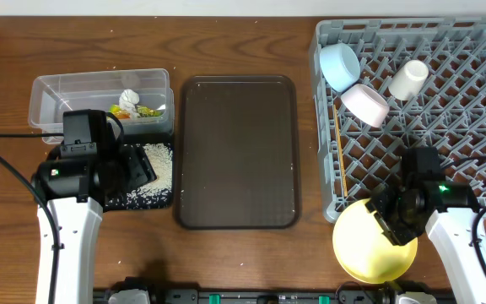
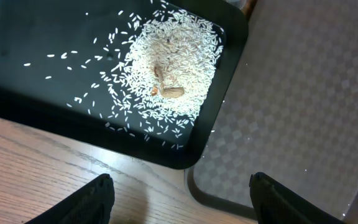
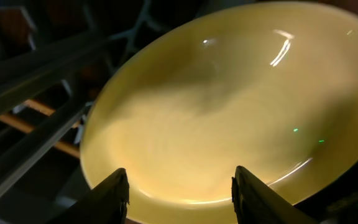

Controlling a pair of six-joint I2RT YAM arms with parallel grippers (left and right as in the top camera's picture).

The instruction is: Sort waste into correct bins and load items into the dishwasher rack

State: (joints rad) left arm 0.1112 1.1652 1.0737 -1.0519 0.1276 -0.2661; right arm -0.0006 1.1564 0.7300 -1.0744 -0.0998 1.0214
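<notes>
As rice (image 2: 173, 68) heaps the black tray (image 2: 30, 93) below wide left fingers (image 2: 95, 202), wide right fingers (image 3: 114, 196) face the yellow plate (image 3: 229, 112)

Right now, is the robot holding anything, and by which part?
Nothing seems held: left hand open above the black tray, right hand open over the yellow plate.

Your left arm (image 1: 74, 181) hides much of the black tray (image 1: 160, 199) from overhead. The dishwasher rack (image 1: 471, 127) runs off that view's right edge. Up close, the yellow plate (image 3: 229, 106) is cropped at the right.
</notes>
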